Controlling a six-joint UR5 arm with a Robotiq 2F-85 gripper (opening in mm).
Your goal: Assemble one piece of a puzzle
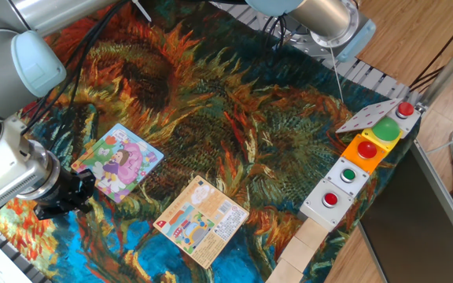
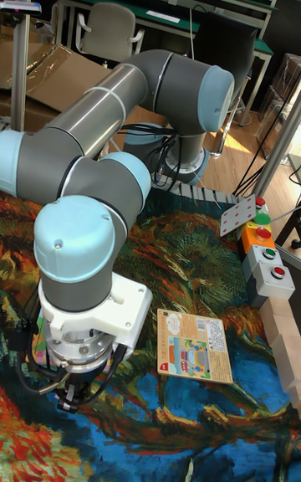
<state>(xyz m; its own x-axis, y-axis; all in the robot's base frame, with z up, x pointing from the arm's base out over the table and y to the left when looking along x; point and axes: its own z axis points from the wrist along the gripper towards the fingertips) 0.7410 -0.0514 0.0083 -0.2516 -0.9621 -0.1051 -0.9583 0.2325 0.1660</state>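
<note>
Big grey arm (image 2: pixel 100 156) with pale blue joints fills the tall fixed view, bent down over a tablecloth (image 1: pixel 234 118) printed with orange sunflowers on blue. Pincer (image 1: pixel 68 198) hangs low at the cloth's edge; black fingers, too dark and crowded to tell whether spread or pressed together, or whether anything sits between them. Just beside the pincer, on the side toward the cloth's middle, lies the puzzle (image 1: pixel 119 160): flat square board, light-blue edge, girl in purple and pink, green and yellow patches. The loose piece cannot be made out in either view. Further out past the puzzle, an orange-peach printed card (image 1: pixel 202 219) lies flat. Far across the cloth from the pincer, a row of button boxes (image 1: pixel 360 169), red and green caps.
</note>
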